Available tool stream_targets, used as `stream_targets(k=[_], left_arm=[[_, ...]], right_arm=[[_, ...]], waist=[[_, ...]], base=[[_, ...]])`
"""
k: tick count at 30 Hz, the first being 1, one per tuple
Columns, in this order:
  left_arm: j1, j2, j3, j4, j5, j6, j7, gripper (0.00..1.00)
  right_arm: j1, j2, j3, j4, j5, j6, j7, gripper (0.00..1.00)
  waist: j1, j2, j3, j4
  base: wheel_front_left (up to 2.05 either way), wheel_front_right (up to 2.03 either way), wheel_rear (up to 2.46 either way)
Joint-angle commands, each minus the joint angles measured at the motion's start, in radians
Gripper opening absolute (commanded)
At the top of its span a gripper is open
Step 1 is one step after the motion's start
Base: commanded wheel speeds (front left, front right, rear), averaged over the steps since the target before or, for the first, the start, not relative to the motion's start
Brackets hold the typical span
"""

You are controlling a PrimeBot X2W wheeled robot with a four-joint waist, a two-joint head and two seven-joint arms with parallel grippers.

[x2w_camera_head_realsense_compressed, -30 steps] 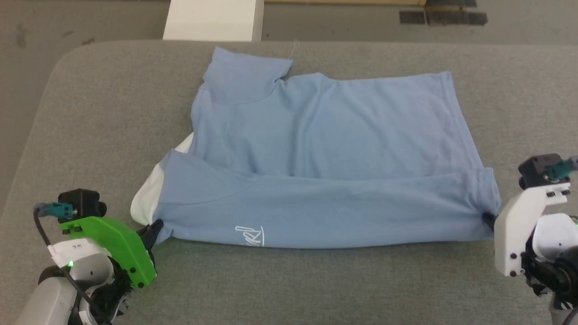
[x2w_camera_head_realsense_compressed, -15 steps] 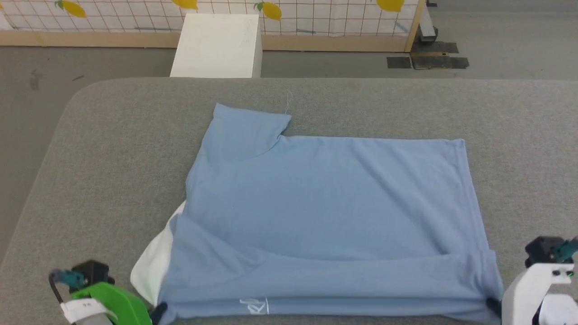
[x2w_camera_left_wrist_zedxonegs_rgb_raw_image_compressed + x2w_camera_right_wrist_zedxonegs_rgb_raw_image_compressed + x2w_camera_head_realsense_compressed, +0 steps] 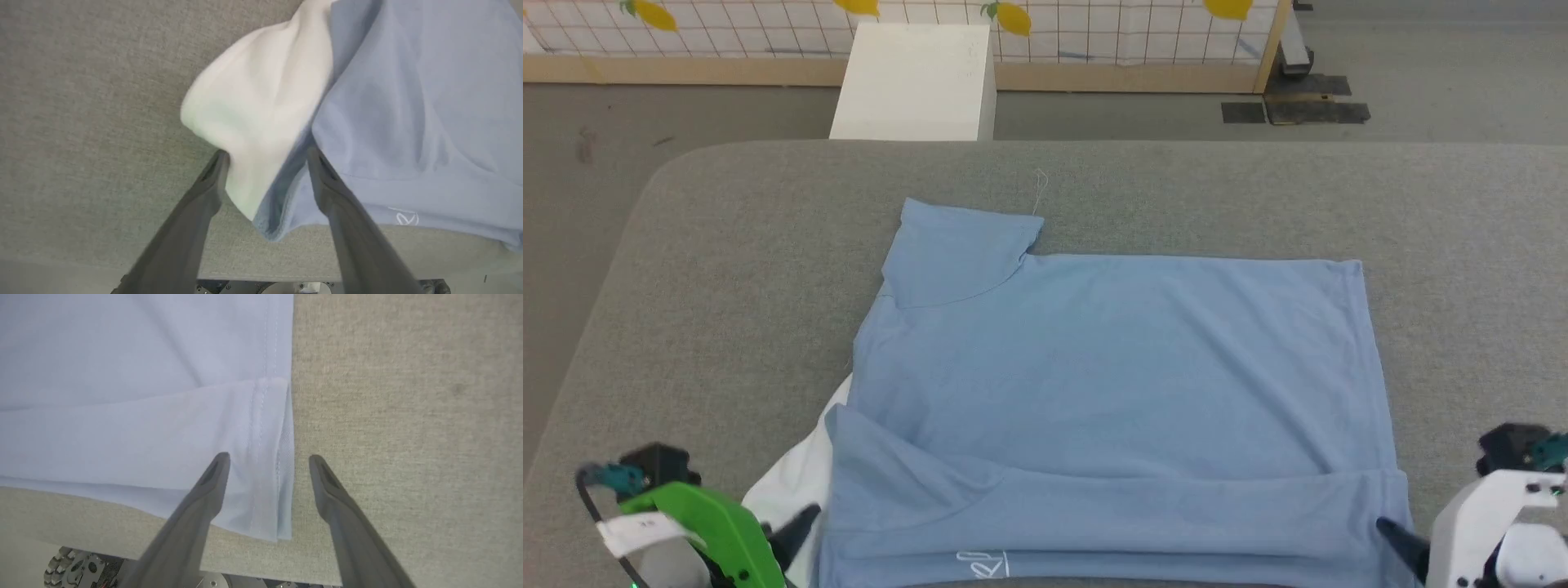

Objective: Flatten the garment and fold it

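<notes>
Item 1, garment [image 3: 1111, 384]: light blue knit T-shirt, spread mostly flat on the grey fabric-covered worktop [image 3: 727, 245], lying crosswise at its middle and near edge.
- One short sleeve [image 3: 956, 253] points toward the far side.
- The near long edge is turned over onto the body in a narrow folded band.
- A small white script logo [image 3: 982, 563] sits on that band, close to the near edge.
- A white panel [image 3: 792, 498] pokes out from under the blue cloth at the near left corner.

Item 2, left gripper [image 3: 267, 153]: at the near left corner of the shirt. Jaws spread wide, one finger on either side of the bunched white-and-blue corner. Nothing is pinched.

Item 3, right gripper [image 3: 267, 457]: at the near right corner. Jaws spread wide, straddling the stitched hem, one finger over the cloth and one over bare worktop. Nothing is clamped.

Item 4, white box [image 3: 915, 82]: on the floor [image 3: 686, 110] beyond the far edge of the worktop.
</notes>
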Motion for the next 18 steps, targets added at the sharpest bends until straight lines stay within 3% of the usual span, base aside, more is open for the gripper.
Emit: stream_targets(k=[1,6,9,14,18], left_arm=[[-0.028,0.018,0.013,-0.033,0.003,0.004,0.004,1.00],[-0.082,0.041,0.056,-0.143,0.003,-0.001,-0.017,1.00],[-0.126,0.037,0.087,-0.176,0.030,-0.015,-0.092,1.00],[-0.183,0.010,0.103,-0.146,0.113,-0.064,-0.277,1.00],[-0.199,-0.014,0.091,-0.095,0.189,-0.128,-0.453,1.00]], right_arm=[[-0.025,-0.011,-0.007,-0.024,0.013,-0.001,-0.006,1.00],[-0.072,-0.043,-0.039,-0.113,0.045,-0.001,-0.021,1.00],[-0.120,-0.056,-0.067,-0.150,0.051,-0.001,-0.074,1.00],[-0.185,-0.094,-0.069,-0.168,0.041,-0.001,-0.261,1.00],[-0.199,-0.115,-0.061,-0.144,0.019,-0.001,-0.443,1.00]], waist=[[0.0000,0.0036,-0.012,-0.005],[0.0000,0.0036,-0.037,-0.015],[0.0000,0.0036,-0.047,-0.022],[0.0000,0.0036,-0.053,-0.031],[0.0000,0.0036,-0.047,-0.033]], base=[[0.00,0.00,0.00],[0.00,0.00,0.00],[0.00,0.00,0.00],[0.00,0.00,0.00],[0.00,0.00,0.00]])
